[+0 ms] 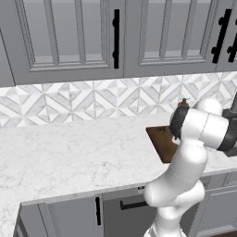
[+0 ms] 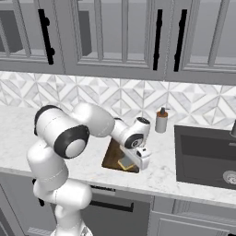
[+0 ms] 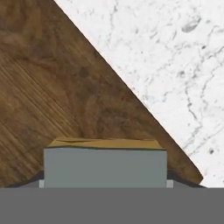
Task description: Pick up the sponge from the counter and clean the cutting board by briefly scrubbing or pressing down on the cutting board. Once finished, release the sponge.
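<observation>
Grey-yellow sponge (image 3: 105, 162) gripped in claw (image 2: 133, 161), low over cutting board (image 3: 52, 100) near edge by tabletop (image 3: 175, 65); we judge scrubbing press underway.

The white arm is seen reaching from the lower left across the marble surface (image 2: 161, 173), and its tool (image 2: 134, 162) is lowered over the dark brown cutting board (image 2: 112, 156). A yellow-based sponge (image 2: 125, 162) is seen at the tool on the board; the jaws are hidden. A soap dispenser (image 2: 161, 120) stands by the tiled backsplash (image 2: 92, 94), beside the dark sink (image 2: 205, 156).
</observation>
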Controlling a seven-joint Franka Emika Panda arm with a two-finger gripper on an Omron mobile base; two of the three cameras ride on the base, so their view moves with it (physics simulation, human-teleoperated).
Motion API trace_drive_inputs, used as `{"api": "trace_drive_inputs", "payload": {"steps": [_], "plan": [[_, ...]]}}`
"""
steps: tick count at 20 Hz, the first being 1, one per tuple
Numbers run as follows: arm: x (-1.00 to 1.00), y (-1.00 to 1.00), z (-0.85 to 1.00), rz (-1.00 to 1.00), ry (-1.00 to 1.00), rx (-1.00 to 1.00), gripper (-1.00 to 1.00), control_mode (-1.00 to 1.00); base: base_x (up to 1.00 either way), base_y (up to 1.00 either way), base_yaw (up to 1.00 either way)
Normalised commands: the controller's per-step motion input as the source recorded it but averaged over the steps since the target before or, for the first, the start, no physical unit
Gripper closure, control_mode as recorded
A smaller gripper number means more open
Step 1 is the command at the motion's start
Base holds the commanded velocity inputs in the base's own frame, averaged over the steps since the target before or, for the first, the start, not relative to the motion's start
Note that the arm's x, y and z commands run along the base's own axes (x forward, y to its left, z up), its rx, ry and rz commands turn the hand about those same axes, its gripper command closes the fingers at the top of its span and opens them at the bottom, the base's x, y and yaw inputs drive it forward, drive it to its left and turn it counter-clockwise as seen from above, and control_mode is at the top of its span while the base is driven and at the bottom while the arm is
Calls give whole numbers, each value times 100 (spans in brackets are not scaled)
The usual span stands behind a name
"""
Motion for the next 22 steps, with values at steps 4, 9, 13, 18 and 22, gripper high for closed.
{"api": "trace_drive_inputs", "payload": {"steps": [4,9,13,18,22], "plan": [[-26,-24,-45,4,-1,0,100,-100,0,0,0],[-61,-3,-19,1,-4,-2,100,-100,0,0,0],[-100,3,-55,2,-28,-12,100,-100,0,0,0],[-25,33,-73,1,-17,-17,100,-100,0,0,0],[3,41,-39,0,-9,-14,100,-100,0,0,0]]}}
